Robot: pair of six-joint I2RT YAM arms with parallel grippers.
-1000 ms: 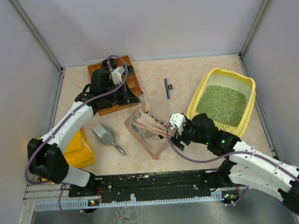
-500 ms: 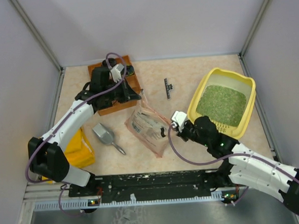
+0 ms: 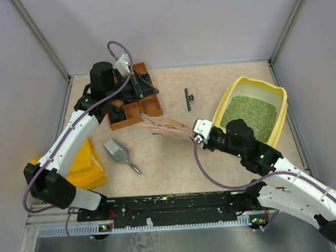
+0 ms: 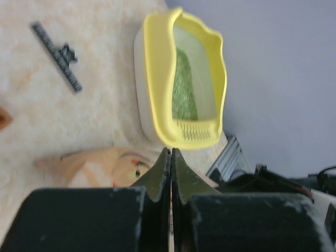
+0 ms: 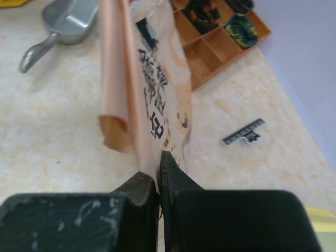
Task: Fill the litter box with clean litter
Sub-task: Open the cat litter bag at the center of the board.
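Observation:
The yellow litter box (image 3: 253, 81) stands at the right, tilted, with green clean litter (image 3: 250, 118) inside; the left wrist view shows the box (image 4: 157, 79) and the litter (image 4: 185, 89) too. The pink printed pouch (image 3: 168, 126) hangs on edge above the table's middle. My right gripper (image 3: 196, 137) is shut on the pouch's near end (image 5: 152, 79), the sheet pinched between its jaws (image 5: 160, 157). My left gripper (image 3: 156, 93) is raised over the wooden tray, jaws pressed together (image 4: 171, 150). The pouch (image 4: 89, 163) passes beyond its tips, and I make out nothing between them.
A brown wooden compartment tray (image 3: 134, 114) sits at the back left under the left arm. A grey scoop (image 3: 119, 153) lies near the front left beside a yellow cloth bag (image 3: 85, 165). A black clip (image 3: 188, 99) lies between the tray and the litter box.
My right gripper has shut on the pouch, which has come up off the table and now stands on edge. The left arm has risen and drawn back over the wooden tray.

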